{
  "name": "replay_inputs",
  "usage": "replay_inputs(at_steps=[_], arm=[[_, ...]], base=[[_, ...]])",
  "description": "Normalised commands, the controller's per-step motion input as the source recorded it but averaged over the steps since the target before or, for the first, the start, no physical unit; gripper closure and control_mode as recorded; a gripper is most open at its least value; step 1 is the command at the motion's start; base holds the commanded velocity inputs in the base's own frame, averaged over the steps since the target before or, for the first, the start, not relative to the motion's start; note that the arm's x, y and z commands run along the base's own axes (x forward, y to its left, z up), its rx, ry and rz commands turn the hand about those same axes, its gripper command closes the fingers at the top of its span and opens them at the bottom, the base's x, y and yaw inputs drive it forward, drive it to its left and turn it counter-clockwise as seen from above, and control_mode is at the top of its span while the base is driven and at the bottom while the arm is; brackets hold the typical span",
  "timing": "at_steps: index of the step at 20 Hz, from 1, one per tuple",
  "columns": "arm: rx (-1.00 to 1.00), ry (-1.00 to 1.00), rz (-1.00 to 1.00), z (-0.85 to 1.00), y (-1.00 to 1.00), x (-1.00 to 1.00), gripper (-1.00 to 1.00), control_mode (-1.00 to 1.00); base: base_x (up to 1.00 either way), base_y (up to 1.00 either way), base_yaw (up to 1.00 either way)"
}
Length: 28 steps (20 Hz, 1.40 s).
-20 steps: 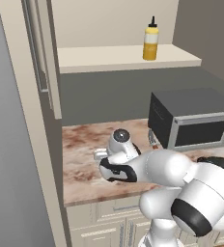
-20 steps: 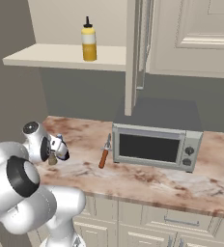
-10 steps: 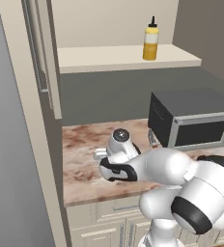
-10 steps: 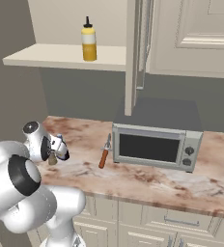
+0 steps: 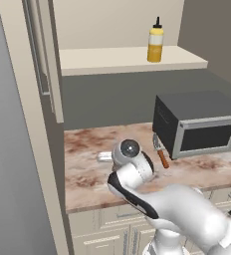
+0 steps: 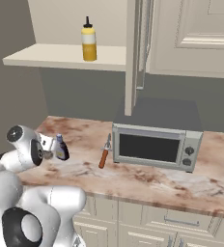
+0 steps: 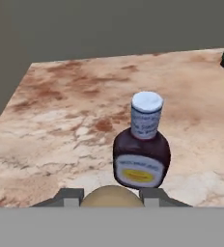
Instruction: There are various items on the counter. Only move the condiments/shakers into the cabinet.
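While gripper (image 7: 111,195) clamps round tan shaker (image 7: 111,197), squat dark bottle (image 7: 142,153) w/ blue cap stands on marbled counter (image 7: 61,120).

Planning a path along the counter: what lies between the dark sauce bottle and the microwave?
In the right base view, the orange-handled tool lies between dark bottle and microwave.
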Motion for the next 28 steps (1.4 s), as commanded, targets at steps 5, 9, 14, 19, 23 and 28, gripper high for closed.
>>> replay_inputs(at_steps=[5, 9, 14, 19, 23, 28], arm=[[0.0, -0.25, 0.0, 1.0, 0.0, -0.63, 1.0, -1.0], [0.0, -0.12, -0.01, 1.0, 0.0, -0.45, 1.0, -1.0], [0.0, 0.01, -0.02, 1.0, -0.05, -0.18, 1.0, -1.0], [0.0, 0.07, -0.01, 1.0, -0.06, -0.05, 1.0, -1.0], [0.0, 0.22, 0.0, 1.0, 0.0, 0.0, 1.0, -1.0], [0.0, 0.34, 0.0, 1.0, 0.0, 0.0, 1.0, -1.0]], base=[[0.0, 0.0, 0.0], [0.0, 0.0, 0.0], [0.0, 0.0, 0.0], [0.0, 0.0, 0.0], [0.0, 0.0, 0.0], [0.0, 0.0, 0.0]])
